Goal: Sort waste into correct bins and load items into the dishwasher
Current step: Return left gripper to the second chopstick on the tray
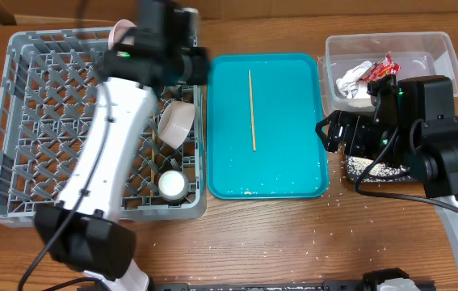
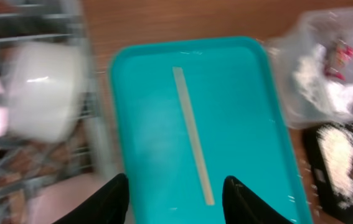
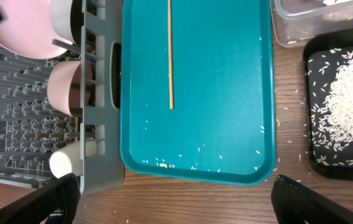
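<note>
One wooden chopstick (image 1: pixel 252 109) lies lengthwise on the teal tray (image 1: pixel 293 166). My left gripper (image 2: pixel 176 186) hovers open over the tray's rack side, the chopstick (image 2: pixel 192 134) just ahead of its fingers and nothing between them. The grey dish rack (image 1: pixel 18 121) holds a white bowl (image 1: pixel 177 123), a small cup (image 1: pixel 172 185) and a plate (image 1: pixel 119 34). The clear tub (image 1: pixel 434 48) contains the napkin (image 1: pixel 353 77) and red wrapper (image 1: pixel 384 66). Rice lies in the black tray (image 3: pixel 316 93). My right gripper (image 3: pixel 176 190) stands wide open above the table near the teal tray's front edge.
Rice grains are scattered over the teal tray (image 3: pixel 226 93) and on the wood in front of it (image 1: pixel 325 234). The rack wall (image 3: pixel 98 143) runs right along the teal tray's left side. The tub and black tray sit close on its right.
</note>
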You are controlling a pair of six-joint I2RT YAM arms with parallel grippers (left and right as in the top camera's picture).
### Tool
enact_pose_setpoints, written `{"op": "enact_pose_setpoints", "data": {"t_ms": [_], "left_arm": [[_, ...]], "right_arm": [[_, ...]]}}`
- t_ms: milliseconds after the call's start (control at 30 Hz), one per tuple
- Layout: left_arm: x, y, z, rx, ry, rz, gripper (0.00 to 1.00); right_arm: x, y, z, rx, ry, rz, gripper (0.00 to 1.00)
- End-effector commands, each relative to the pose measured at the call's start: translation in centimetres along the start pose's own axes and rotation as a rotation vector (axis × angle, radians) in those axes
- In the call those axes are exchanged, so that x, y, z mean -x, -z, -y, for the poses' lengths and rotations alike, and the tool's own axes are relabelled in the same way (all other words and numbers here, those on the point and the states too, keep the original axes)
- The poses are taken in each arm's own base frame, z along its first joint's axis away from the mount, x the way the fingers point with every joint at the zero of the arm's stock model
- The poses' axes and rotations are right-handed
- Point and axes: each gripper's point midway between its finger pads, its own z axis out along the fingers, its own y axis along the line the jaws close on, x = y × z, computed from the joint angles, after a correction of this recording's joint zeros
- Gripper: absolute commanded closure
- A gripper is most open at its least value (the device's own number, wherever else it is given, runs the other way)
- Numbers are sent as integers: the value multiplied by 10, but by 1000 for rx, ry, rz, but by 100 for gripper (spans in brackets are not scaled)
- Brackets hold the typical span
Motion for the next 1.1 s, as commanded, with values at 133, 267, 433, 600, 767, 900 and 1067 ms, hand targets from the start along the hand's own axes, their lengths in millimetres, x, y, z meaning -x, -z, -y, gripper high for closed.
{"op": "enact_pose_setpoints", "data": {"t_ms": [133, 267, 433, 600, 767, 900, 1067], "left_arm": [[-43, -85, 56, 208, -27, -52, 45], [-67, -131, 51, 296, 25, -88, 47], [-90, -172, 44, 327, 145, -122, 52], [-97, -190, 47, 309, 164, -132, 62], [-112, -211, 48, 294, 164, -171, 63], [-126, -223, 41, 315, 164, -204, 64], [-126, -226, 42, 311, 170, -198, 69]], "right_arm": [[5, 4, -2, 3, 10, 20, 0], [5, 4, -2, 3, 9, 20, 0], [5, 4, -2, 3, 9, 20, 0], [5, 4, -2, 3, 9, 20, 0], [5, 4, -2, 3, 9, 20, 0], [5, 4, -2, 3, 10, 20, 0], [5, 4, -2, 3, 9, 20, 0]]}}
